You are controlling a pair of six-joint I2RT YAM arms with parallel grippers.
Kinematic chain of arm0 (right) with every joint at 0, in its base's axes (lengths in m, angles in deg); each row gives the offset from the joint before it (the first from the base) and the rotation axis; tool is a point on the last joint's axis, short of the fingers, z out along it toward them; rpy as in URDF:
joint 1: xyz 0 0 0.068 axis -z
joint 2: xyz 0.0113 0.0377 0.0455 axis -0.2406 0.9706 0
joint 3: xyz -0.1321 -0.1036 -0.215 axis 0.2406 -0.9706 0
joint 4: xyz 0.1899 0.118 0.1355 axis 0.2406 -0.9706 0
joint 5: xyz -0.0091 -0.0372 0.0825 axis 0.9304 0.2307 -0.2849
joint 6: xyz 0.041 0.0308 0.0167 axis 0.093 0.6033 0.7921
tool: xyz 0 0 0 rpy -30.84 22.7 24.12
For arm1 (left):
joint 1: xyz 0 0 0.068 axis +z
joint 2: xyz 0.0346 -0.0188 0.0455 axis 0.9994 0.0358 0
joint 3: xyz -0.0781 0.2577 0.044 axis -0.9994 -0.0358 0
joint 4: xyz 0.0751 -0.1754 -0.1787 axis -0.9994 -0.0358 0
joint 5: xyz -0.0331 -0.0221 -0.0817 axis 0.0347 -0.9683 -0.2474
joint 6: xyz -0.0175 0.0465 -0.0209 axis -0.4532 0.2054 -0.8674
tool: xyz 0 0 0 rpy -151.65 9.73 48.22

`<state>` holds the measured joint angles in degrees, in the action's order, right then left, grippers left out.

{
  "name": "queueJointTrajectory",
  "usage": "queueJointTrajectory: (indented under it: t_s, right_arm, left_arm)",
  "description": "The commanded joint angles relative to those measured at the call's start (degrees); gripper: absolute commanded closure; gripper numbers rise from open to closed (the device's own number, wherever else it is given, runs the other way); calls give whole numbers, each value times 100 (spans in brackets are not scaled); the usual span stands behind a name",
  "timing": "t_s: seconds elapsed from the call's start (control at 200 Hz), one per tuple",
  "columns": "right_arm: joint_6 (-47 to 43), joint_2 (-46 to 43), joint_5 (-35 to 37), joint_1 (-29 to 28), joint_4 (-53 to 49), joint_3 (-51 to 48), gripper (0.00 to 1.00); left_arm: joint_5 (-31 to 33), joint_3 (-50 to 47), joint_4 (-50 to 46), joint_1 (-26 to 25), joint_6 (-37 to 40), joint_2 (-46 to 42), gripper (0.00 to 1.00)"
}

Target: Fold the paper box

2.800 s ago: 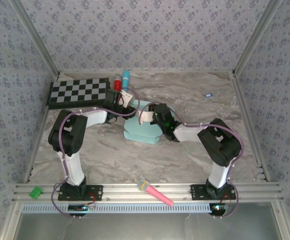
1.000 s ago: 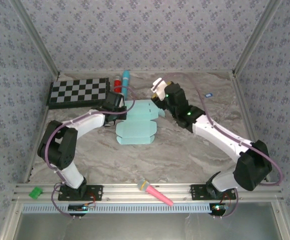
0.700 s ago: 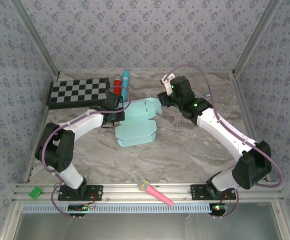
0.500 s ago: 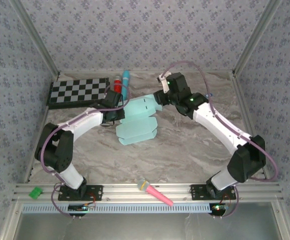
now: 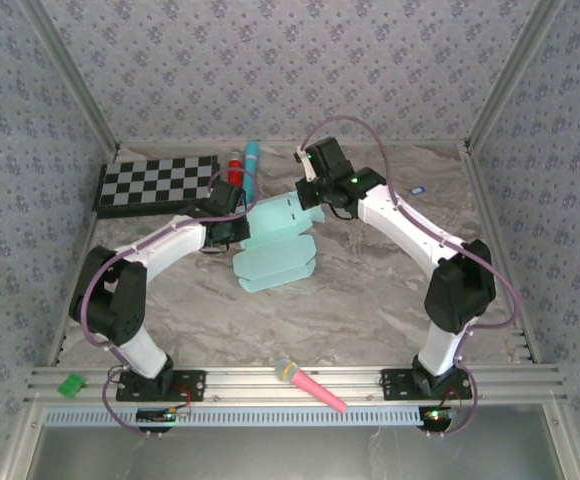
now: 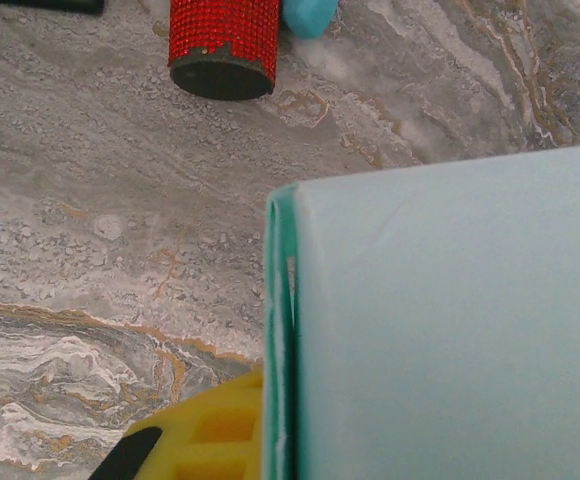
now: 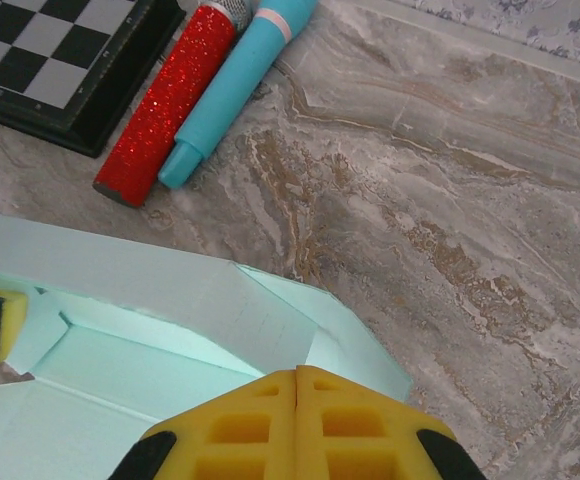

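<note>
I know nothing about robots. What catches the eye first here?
The left arm and right arm meet over a pale mint paper box mid-table, the right one's jaws shut above its far end. Behind it, toward the left, lie a checkerboard, a glittery red tube and a blue tube.

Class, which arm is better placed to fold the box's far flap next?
Right, probably: the right gripper is shut above the far end of the paper box, while the left gripper is pinching its left edge.
</note>
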<state>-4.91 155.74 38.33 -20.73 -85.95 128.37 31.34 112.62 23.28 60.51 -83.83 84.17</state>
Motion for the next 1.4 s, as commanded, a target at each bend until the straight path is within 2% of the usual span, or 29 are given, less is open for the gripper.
queueJointTrajectory:
  t_s: [0.0,0.3,0.45,0.75,1.139,1.299,1.394]
  right_arm:
    - [73,258,144,-41,-293,340,100]
    - [94,721,565,-116,-583,687,100]
    - [117,886,551,-132,-724,786,100]
    - [386,953,-79,-103,-660,644,100]
    - [901,767,-1236,99,164,129,100]
    - [1050,608,-1398,209,457,-100,100]
    - [1041,518,-1165,214,465,-168,100]
  left_arm:
    - [-103,127,-50,-16,-70,-198,100]
    - [-154,142,-35,-11,-56,-226,100]
    - [-166,142,-28,-8,-63,-235,100]
    - [-306,118,81,-11,-74,-276,100]
    - [-350,100,117,-15,-107,-320,100]
    - [-330,72,139,-9,-142,-314,100]
    - [-313,62,137,-11,-153,-314,100]
